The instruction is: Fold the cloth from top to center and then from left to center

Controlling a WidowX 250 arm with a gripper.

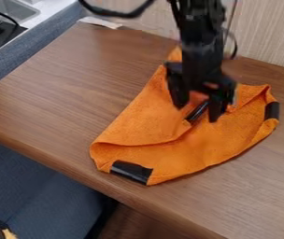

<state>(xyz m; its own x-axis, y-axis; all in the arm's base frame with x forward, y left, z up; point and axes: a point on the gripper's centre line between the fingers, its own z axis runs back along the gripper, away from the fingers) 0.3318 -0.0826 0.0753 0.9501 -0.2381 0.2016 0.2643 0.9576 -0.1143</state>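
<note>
Evidently claw has tips apart at cloth, black tape between them; can't tell if they touch it. Top fold looks laid; best lift straight up, tips wide, so flap beneath isn't snagged.

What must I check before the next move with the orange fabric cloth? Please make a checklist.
1. Cloth wholly on the brown wooden table: ok.
2. Fingers of the black two-finger gripper apart: ok.
3. Black tape patch near the cloth's middle: ok, between the fingers.
4. Lower-left black tape patch folded to center: not ok, at the cloth's edge.
5. Gripper lifted free of the cloth: cannot tell.
</note>
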